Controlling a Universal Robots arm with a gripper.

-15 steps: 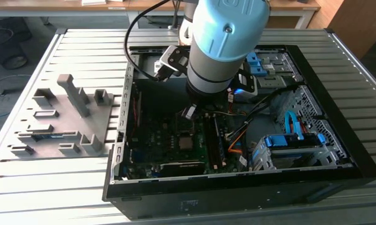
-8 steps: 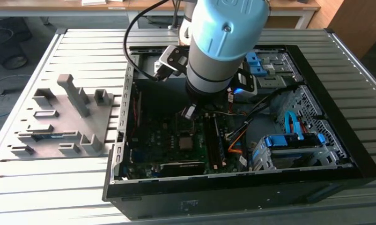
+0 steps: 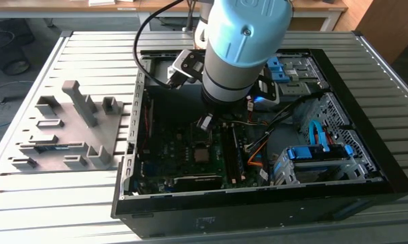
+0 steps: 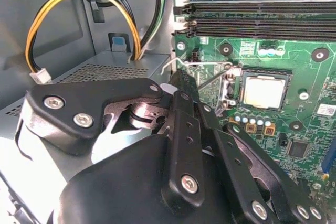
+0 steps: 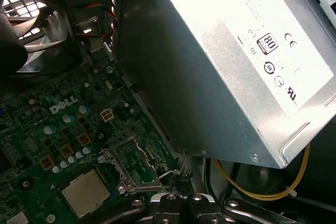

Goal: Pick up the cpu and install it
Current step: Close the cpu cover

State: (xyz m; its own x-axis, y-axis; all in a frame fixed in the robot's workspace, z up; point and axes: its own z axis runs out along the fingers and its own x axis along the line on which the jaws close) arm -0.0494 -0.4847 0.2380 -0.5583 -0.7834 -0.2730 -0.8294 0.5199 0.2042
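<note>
The cpu is a small silvery square lying flat in its socket on the green motherboard, also seen in the first wrist view and in the exterior view. Its metal top is bare, and the socket's metal frame stands swung open beside it. My gripper is shut with nothing between its fingers. Its tip sits right at the thin wire socket lever, a short way from the chip. In the first wrist view the gripper sits just beside the open frame. In the exterior view the gripper hangs low inside the case.
The grey power-supply box stands close beside the gripper, with yellow and black cables looping from it. Memory slots run past the socket. A case fan and a blue drive cage flank the board. A grey fixture plate lies outside the case.
</note>
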